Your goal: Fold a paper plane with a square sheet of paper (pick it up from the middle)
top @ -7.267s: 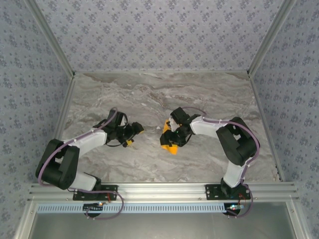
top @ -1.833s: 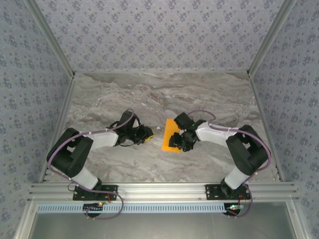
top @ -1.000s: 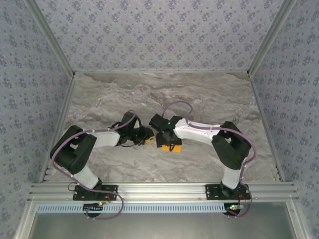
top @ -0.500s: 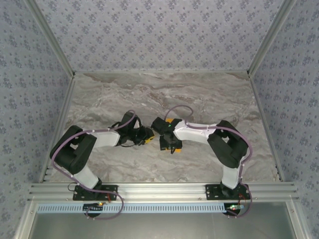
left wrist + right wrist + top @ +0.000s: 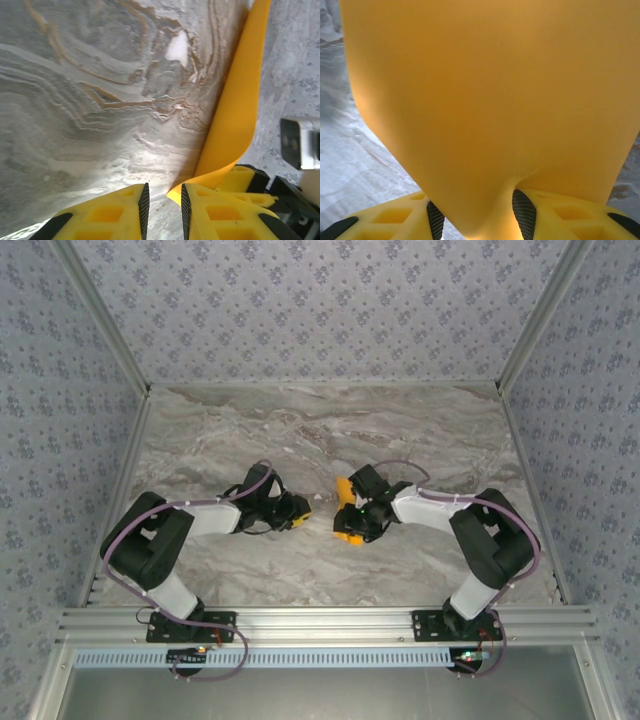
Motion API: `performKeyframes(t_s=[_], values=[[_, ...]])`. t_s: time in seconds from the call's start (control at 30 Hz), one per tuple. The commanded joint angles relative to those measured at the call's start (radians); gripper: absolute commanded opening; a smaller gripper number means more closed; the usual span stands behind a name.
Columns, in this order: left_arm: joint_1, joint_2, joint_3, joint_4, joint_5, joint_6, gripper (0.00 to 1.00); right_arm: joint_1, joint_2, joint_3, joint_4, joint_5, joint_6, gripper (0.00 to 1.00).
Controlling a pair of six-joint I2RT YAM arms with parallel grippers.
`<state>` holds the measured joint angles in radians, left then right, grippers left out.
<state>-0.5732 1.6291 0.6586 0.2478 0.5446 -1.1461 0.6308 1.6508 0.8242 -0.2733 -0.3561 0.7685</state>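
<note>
Swung back toward the right edge, that's the right arm. Half a second ago its wrist leaned over toward the left arm, and now it has pulled away again, while the left arm has budged only a little.

The right gripper (image 5: 479, 217) has been closing all the while. Its pads now stand apart around a soft bulge of the square sheet of paper (image 5: 485, 100), which billows up in front of its camera. Loose-looking, and that's not yet a grip on the sheet.

From above, the paper sits about mid-table (image 5: 300, 420), a touch closer to the near edge than the far one. It curls at the right gripper, with orange peeking out on its far side and its near side.

Over to the left gripper (image 5: 163, 200): jaws a narrow slit apart, marble showing between them, clamping nothing. One corner of the sheet comes down right at the mouth of that slit, beside the finger on the right arm's side. Touching or not, can't tell.

Now the relation that counts. The sheet lies just to the right of the left gripper, lifted and seen nearly edge-on, and its long line seems to run roughly from far edge to near edge. The right arm doesn't have it yet. I'd judge the left needs only a small nudge rightward to catch that corner.
</note>
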Motion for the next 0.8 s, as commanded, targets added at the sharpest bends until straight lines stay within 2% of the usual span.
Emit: performKeyframes(t_s=[0.0,0.2,0.77], values=[[-0.018,0.01,0.02,0.071,0.065,0.0,0.27,-0.051,0.074,-0.097,0.059,-0.057,-0.015,0.48],[-0.056,0.047,0.037,0.12,0.086,-0.015,0.28,-0.114,0.091,-0.145,0.139,-0.146,0.003,0.45],[-0.108,0.155,0.068,0.271,0.138,-0.042,0.36,-0.213,0.1,-0.216,0.202,-0.252,0.009,0.43]])
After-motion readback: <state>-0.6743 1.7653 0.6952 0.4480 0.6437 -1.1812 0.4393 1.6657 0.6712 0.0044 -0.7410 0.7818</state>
